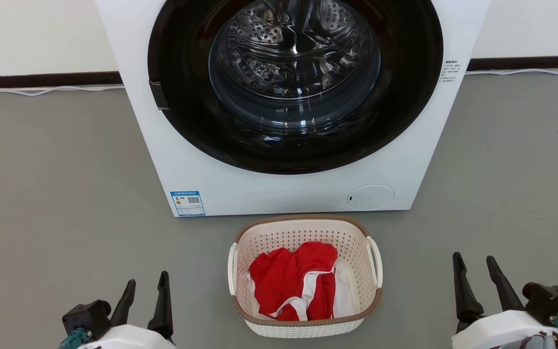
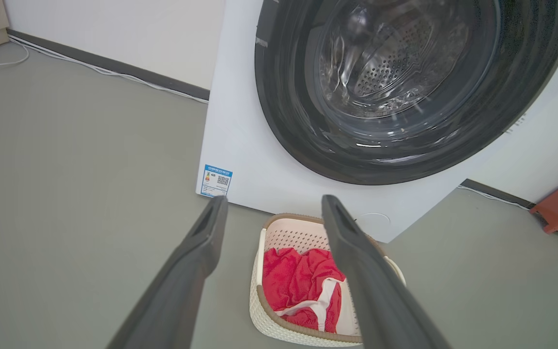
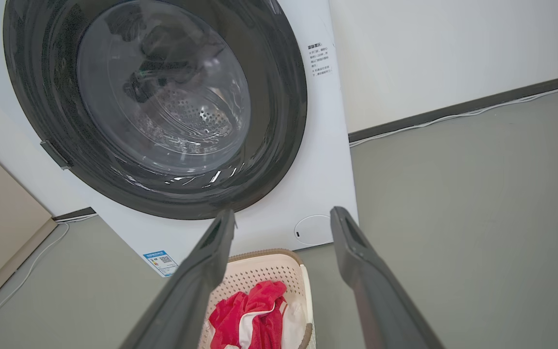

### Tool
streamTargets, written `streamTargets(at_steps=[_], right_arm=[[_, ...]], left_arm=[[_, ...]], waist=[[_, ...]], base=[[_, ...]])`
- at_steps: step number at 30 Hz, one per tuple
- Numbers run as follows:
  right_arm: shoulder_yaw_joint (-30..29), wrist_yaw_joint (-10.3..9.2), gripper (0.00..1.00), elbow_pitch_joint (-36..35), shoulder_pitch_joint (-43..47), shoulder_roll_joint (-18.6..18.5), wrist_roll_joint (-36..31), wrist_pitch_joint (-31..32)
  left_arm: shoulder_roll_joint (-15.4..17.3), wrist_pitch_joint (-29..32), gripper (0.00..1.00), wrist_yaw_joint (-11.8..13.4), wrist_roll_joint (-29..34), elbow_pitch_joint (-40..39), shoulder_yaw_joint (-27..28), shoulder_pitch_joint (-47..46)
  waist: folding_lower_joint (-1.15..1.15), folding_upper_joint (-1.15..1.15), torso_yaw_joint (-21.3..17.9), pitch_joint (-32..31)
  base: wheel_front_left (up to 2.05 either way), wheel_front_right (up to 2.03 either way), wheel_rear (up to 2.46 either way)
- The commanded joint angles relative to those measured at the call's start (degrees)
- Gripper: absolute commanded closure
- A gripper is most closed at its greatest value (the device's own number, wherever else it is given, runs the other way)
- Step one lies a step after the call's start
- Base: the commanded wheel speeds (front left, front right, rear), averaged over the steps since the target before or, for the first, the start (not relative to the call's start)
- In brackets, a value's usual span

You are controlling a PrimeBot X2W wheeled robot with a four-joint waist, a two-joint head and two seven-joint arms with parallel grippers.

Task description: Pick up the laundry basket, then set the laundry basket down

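Down at my lower left, my left gripper (image 1: 147, 278) hangs over the grey floor (image 1: 56, 194). Its two dark fingers are spread apart with nothing between them, and it is well apart from everything else. A blue label (image 1: 187, 203) sits on the lower left corner of the white washer (image 1: 279, 194), whose round dark door fills most of its front.

Just in front of the washer, in the middle between my two grippers, the laundry basket (image 1: 303, 331) stands upright on the floor. It is cream with small holes and has a brown band around its rim. A white handle sticks out on each side, and neither of my grippers touches them. A crumpled red garment (image 1: 288, 276) with white trim lies inside it.

At my lower right, my right gripper (image 1: 472, 257) is also over bare floor. Its fingers are parted and hold nothing, well clear of the basket's right side.
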Motion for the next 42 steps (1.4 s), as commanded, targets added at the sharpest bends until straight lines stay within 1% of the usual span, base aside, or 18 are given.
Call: streamTargets(at_steps=[1,17,29,42], right_arm=[[1.0,0.32,0.0,-1.3,-1.0,-0.8,-2.2,-1.0],[-0.5,0.37,0.0,0.8,-0.6,-0.8,-15.0,-3.7],[-1.5,0.42,0.0,2.6,-0.7,-0.8,-23.8,-5.8],[-1.9,0.42,0.0,4.0,-1.1,-0.8,-22.5,-5.9]], left_arm=[[0.7,-0.9,0.0,0.8,2.1,-1.3,1.0,-1.2],[1.0,-3.6,0.0,1.4,12.8,-0.7,0.0,-1.2],[1.0,-5.6,0.0,1.1,19.2,1.2,0.7,-1.1],[0.7,-5.7,0.0,0.3,17.5,2.7,1.7,-1.4]], waist=[[0.0,0.0,0.0,0.0],[0.0,0.0,-0.3,0.2],[0.0,0.0,-0.1,0.2],[0.0,0.0,-0.1,0.1]], base=[[0.0,0.0,0.0],[0.0,0.0,0.0],[0.0,0.0,0.0],[0.0,0.0,0.0]])
